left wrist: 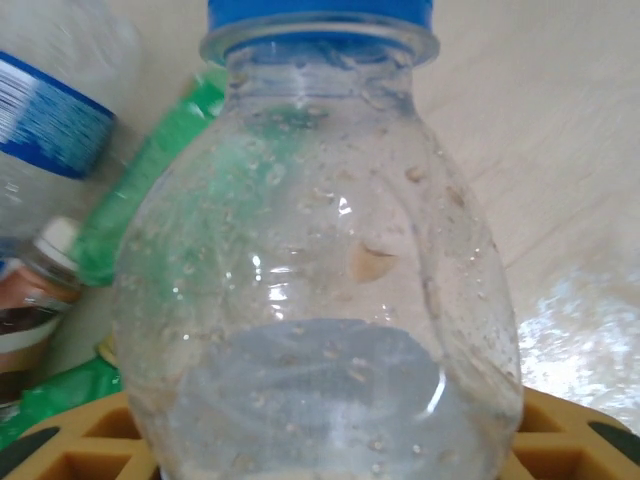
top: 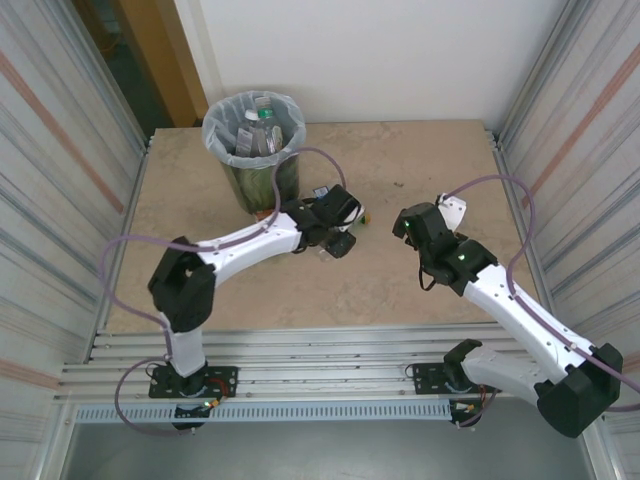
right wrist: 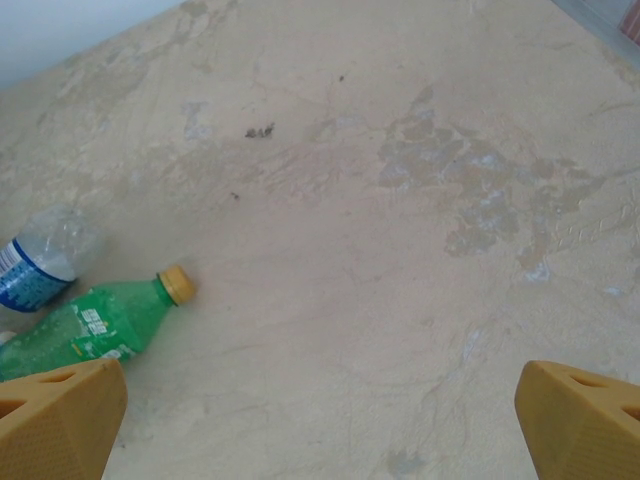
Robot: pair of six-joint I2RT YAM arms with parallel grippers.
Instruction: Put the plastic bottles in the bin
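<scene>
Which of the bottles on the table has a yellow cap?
The green bottle, lying on its side. The clear bottle in the left wrist view has a blue cap.

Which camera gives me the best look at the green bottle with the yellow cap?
Right wrist: the green bottle lies on the table in sharp view, cap and upper body clear. Left wrist gives a blurred green streak of it behind the clear bottle. Top external offers at most a sliver beside the left gripper.
</scene>
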